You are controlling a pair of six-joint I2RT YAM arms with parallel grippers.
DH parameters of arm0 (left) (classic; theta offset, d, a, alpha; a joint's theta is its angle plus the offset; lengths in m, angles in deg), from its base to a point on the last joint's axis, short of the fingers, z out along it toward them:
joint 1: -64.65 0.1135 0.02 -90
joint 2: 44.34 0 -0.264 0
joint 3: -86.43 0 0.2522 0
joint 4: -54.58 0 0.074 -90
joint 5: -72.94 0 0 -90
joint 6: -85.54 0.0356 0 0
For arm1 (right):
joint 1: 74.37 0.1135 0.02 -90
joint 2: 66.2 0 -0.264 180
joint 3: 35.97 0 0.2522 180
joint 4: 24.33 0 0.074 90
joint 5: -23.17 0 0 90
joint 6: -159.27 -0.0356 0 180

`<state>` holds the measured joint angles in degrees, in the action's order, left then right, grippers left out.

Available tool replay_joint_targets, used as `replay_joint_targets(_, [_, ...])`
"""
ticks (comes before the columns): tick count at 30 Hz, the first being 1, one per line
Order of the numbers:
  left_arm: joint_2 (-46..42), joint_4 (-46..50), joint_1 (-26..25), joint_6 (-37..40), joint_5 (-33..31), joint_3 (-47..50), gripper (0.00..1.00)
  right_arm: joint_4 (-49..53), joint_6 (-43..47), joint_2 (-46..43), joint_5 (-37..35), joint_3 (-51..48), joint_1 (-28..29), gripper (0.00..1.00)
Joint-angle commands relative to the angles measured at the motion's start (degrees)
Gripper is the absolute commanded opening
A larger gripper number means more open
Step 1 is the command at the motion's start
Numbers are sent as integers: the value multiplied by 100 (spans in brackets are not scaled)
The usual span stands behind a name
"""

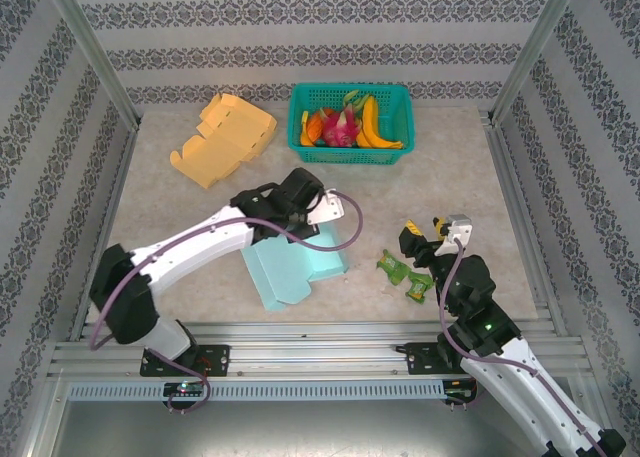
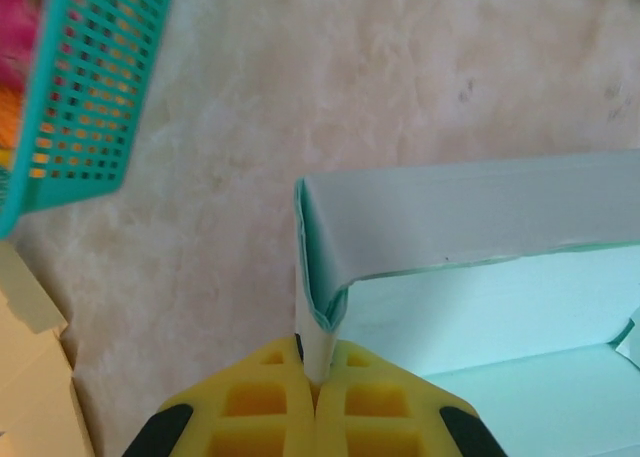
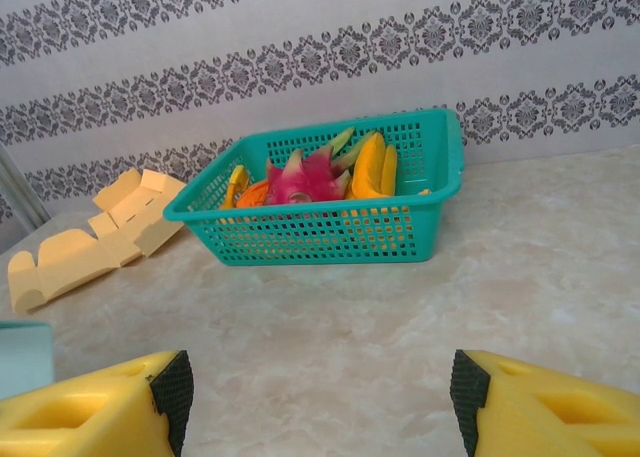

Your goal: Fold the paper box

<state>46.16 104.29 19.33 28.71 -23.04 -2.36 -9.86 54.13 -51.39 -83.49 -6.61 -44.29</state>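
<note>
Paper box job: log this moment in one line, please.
left gripper: shut on teal paper box wall corner | right gripper: open, holding nothing, over table | fold: partly formed

Cut at the edge — paper box [image 2: 480, 207], basket [image 2: 80, 97].

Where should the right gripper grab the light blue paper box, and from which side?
Probably best to take the paper box by its free right-hand edge, coming in from the right. That thin panel faces the open right gripper, and the left gripper is pinching a raised wall on the far side.
</note>
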Motion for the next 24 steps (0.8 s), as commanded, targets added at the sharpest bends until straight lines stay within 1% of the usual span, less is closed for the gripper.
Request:
replay_joint_targets(1, [673, 1122, -47, 543, -240, -119, 1, -24, -117, -21, -17, -10, -66, 70])
replay_joint_targets(5, [1211, 869, -66, 646, -374, -297, 0, -14, -130, -54, -21, -39, -73, 70])
replay_joint_targets(9, [1690, 237, -183, 727, -748, -303, 0, -22, -133, -26, -30, -32, -88, 70])
replay_joint_targets(13, [2134, -63, -283, 813, -925, -259, 1, -25, -148, -13, -12, -34, -91, 70])
replay_joint_targets(16, [2326, -90, -293, 832, -973, -241, 4, -27, -165, -13, 7, -36, -95, 70])
replay_joint_targets(19, [2394, -72, -293, 798, -986, -226, 4, -13, -183, -22, 35, -18, -91, 70])
replay_joint_targets(24, [2400, -501, -428, 814, -1085, 101, 5, -7, -213, -31, 54, -20, -91, 70])
